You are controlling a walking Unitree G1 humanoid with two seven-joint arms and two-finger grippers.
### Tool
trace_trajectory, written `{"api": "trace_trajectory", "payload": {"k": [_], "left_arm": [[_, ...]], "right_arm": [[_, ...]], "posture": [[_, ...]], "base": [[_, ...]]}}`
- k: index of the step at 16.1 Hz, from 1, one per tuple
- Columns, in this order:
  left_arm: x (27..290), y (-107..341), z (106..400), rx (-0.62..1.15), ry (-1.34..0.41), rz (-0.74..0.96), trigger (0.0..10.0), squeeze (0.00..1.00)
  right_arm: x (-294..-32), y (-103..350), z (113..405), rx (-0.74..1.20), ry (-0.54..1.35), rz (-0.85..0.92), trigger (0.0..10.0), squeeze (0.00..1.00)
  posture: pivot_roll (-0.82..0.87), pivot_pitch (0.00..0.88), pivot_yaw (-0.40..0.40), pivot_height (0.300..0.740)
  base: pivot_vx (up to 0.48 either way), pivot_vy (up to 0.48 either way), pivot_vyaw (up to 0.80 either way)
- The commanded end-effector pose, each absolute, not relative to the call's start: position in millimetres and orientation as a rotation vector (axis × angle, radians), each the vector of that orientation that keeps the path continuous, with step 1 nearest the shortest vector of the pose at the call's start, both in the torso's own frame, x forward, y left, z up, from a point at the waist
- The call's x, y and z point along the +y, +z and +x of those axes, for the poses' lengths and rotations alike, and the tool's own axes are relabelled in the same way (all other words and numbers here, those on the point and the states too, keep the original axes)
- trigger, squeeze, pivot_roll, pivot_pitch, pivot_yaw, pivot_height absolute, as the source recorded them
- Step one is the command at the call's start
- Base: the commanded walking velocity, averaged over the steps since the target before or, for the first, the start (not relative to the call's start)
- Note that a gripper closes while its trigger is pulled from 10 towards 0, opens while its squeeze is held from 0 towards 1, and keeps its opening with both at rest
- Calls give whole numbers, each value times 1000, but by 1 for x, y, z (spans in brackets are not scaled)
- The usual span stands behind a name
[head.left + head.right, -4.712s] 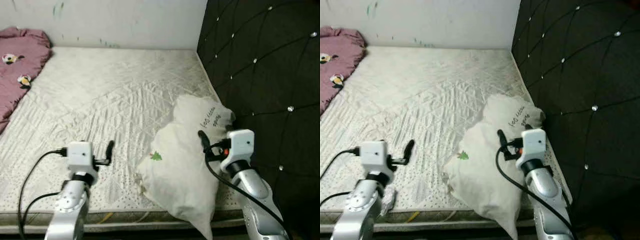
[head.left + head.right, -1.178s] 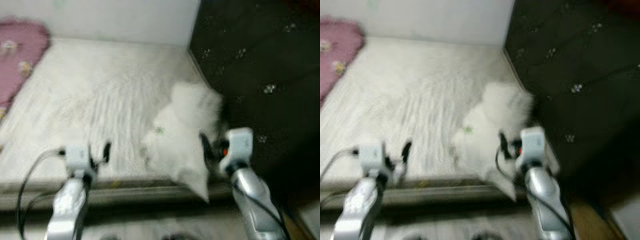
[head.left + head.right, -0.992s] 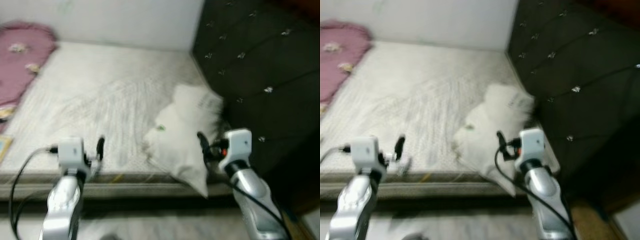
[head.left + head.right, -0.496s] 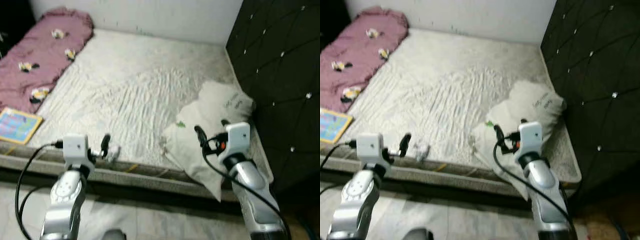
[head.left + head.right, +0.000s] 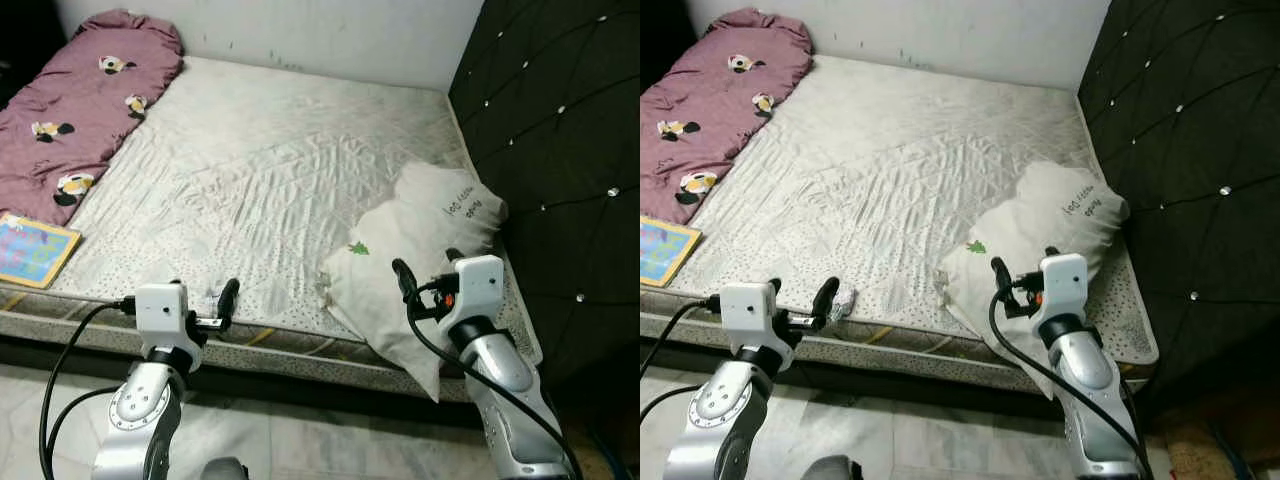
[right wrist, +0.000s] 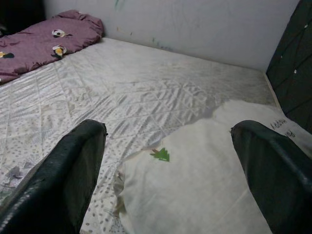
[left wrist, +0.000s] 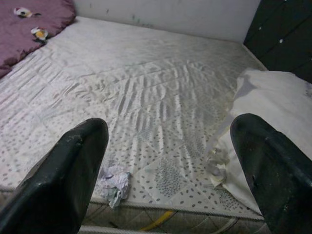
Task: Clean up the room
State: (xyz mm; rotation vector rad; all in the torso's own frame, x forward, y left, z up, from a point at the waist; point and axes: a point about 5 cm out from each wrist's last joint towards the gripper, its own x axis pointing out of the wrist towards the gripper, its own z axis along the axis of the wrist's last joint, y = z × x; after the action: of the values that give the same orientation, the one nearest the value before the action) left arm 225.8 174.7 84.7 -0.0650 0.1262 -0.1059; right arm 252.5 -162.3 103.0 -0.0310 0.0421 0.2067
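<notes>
A wide mattress (image 5: 280, 170) in a pale quilted sheet serves as the landmark, set against a black tufted headboard (image 5: 560, 150) on the robot's right. A white pillow (image 5: 420, 250) lies on the mattress beside the headboard, its lower corner hanging over the near edge. A crumpled scrap of paper (image 7: 114, 181) sits on the mattress right at the near edge. A maroon blanket (image 5: 75, 120) runs along the far left side, and a colourful book (image 5: 30, 250) rests at the near left corner. The left gripper (image 7: 165, 165) hovers just off the near edge by the paper, fingers spread wide, empty. The right gripper (image 6: 168, 165) hangs before the pillow, likewise spread wide and empty
</notes>
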Motion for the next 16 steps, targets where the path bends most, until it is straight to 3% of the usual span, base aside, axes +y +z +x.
{"api": "trace_trajectory", "payload": {"k": [1, 8, 13, 16], "left_arm": [[175, 88, 228, 122, -113, -66, 10000, 0], [175, 89, 232, 121, -115, -64, 10000, 0], [179, 85, 235, 153, -71, -50, 10000, 0], [176, 81, 234, 170, -85, -76, 10000, 0]], "right_arm": [[-161, 109, 253, 15, 213, -34, 10000, 0], [-162, 110, 257, 11, 202, -13, 10000, 0], [-162, 110, 260, 13, 193, -18, 10000, 0], [-163, 110, 260, 16, 193, -18, 10000, 0]], "posture": [[-5, 0, -77, 740], [-6, 0, -74, 740], [-8, 0, -72, 740], [-11, 0, -71, 740]], "base": [[296, 0, 0], [295, 0, 108], [0, 0, 0], [0, 480, 0]]}}
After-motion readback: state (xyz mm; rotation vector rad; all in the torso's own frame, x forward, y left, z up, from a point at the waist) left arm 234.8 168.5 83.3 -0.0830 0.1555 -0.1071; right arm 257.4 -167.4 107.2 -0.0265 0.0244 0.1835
